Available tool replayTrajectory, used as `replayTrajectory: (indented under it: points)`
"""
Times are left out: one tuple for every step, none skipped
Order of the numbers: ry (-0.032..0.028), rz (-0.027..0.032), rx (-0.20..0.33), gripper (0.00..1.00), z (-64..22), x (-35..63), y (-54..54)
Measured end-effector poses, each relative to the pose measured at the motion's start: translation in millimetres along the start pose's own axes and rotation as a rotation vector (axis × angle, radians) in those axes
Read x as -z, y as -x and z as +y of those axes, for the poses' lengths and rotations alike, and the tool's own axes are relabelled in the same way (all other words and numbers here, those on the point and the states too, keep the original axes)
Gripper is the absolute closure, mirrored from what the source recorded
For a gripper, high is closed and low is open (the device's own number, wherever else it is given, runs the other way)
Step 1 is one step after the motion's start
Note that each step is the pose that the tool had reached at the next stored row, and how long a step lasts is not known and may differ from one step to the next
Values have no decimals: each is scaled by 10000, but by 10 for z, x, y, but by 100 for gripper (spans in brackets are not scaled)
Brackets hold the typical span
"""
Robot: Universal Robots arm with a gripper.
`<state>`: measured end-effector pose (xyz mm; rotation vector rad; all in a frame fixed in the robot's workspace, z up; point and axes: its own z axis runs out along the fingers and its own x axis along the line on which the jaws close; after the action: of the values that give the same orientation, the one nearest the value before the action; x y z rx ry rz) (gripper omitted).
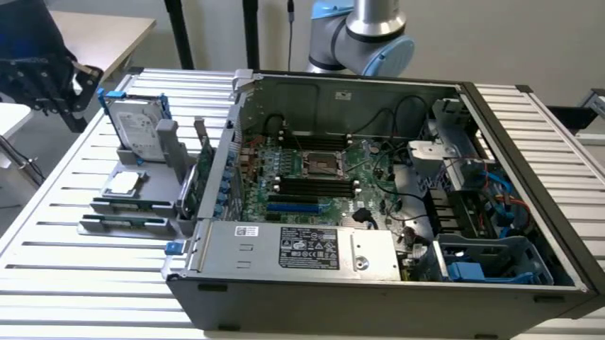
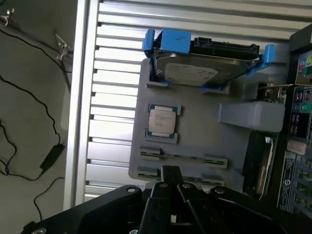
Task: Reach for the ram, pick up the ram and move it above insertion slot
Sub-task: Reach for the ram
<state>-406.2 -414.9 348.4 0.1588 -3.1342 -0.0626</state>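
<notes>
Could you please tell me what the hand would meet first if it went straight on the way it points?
Probably the grey parts holder, at its nearest row of clips just ahead of the hand; depth is unclear.

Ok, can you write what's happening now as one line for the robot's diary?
hand: shut, holding nothing | ram: in gray holder, not picked up | step: reach for ram

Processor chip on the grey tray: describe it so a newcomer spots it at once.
On the exterior view's left of the open computer case, a grey tray sits on the slatted table. The processor chip lies flat at its middle, between the hard drive propped in blue brackets and two long narrow holders. It alone is small, square and silver-topped.
</notes>
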Motion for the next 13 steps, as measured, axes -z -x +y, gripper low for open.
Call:
replayTrajectory:
  points:
    - [0, 7, 191, 89, 0, 0, 0]
    - [0, 15, 375, 89, 0, 0, 0]
    - [-1, 23, 556, 89, 0, 0, 0]
    - [-1, 30, 734, 89, 0, 0, 0]
    - [-1, 36, 909, 89, 0, 0, 0]
    - [-1, 44, 1094, 89, 0, 0, 0]
    - [-1, 50, 1274, 89, 0, -1, 0]
    - [-1, 58, 1465, 89, 0, 0, 0]
    - [-1, 65, 1644, 89, 0, 0, 0]
    - [-2, 73, 1824, 89, 0, 0, 0]
    - [-2, 80, 2003, 89, 0, 0, 0]
    - [-2, 87, 2184, 89, 0, 0, 0]
    - [-2, 95, 2363, 89, 0, 0, 0]
